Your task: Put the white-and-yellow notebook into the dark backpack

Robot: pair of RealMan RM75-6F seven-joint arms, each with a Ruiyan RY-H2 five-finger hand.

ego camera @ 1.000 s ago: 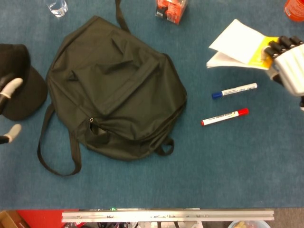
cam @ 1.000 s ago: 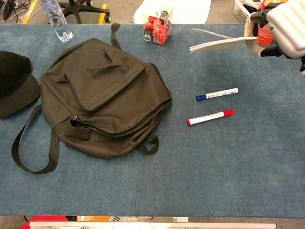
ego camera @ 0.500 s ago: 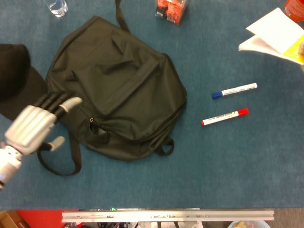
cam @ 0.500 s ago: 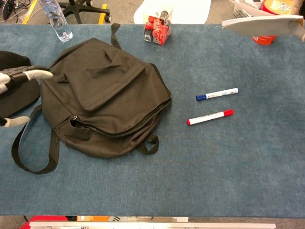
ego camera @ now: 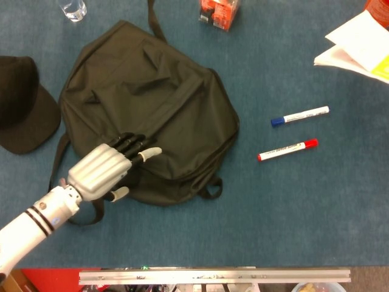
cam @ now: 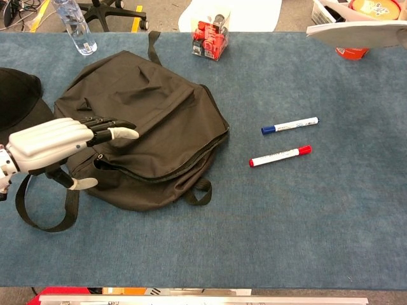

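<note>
The dark backpack [ego camera: 164, 97] [cam: 159, 101] lies flat on the blue table, left of centre, with a small zipper gap [cam: 102, 162] near its lower left corner. My left hand [ego camera: 106, 170] [cam: 57, 143] hovers over that corner, fingers stretched out toward the bag and thumb apart, holding nothing. The white-and-yellow notebook [ego camera: 355, 45] [cam: 356, 35] is at the far top right, raised off the table and running out of the frame. My right hand shows in neither view, so whatever holds the notebook is hidden.
A blue-capped marker [ego camera: 299, 115] and a red-capped marker [ego camera: 287, 149] lie right of the bag. A black cap [ego camera: 24, 121] sits at the left edge. A water bottle [cam: 75, 25], a clear box of red items [cam: 210, 38] and an orange container [cam: 365, 13] stand along the back.
My left hand came in from the left edge and moved right onto the backpack's lower left corner. The notebook travelled right and up, and my right hand left the frame.
</note>
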